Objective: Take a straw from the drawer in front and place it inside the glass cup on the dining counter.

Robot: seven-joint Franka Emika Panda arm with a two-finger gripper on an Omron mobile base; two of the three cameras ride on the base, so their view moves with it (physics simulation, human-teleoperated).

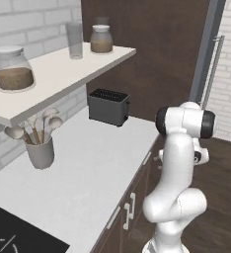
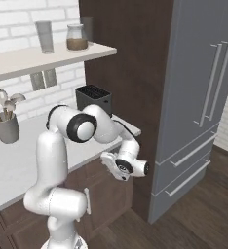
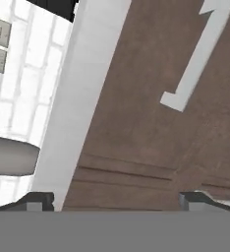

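Hand point(image 3: 114, 202) is spread wide, nothing held; the drawer point(image 3: 151, 123) handle point(image 3: 198, 56) should be squarely lined up on before closing.

Dark brown drawer point(image 3: 151, 138), silver handle point(image 3: 198, 59), white worktop point(image 1: 88, 168), black toaster point(image 1: 108, 106).

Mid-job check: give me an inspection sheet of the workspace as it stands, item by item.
Surface: white worktop, black hob at its near corner.
Job's things: dark brown drawer front with a silver bar handle faces the hand camera; it looks closed. Straw, glass cup: nothing seen.
Clutter: grey utensil holder, dark toaster; on the shelf, two lidded jars and a greyish tumbler.
End effector: open, holding nothing, off the drawer front.
Cables: nothing seen.
Surroundings: white brick wall, grey fridge, dark wood floor.
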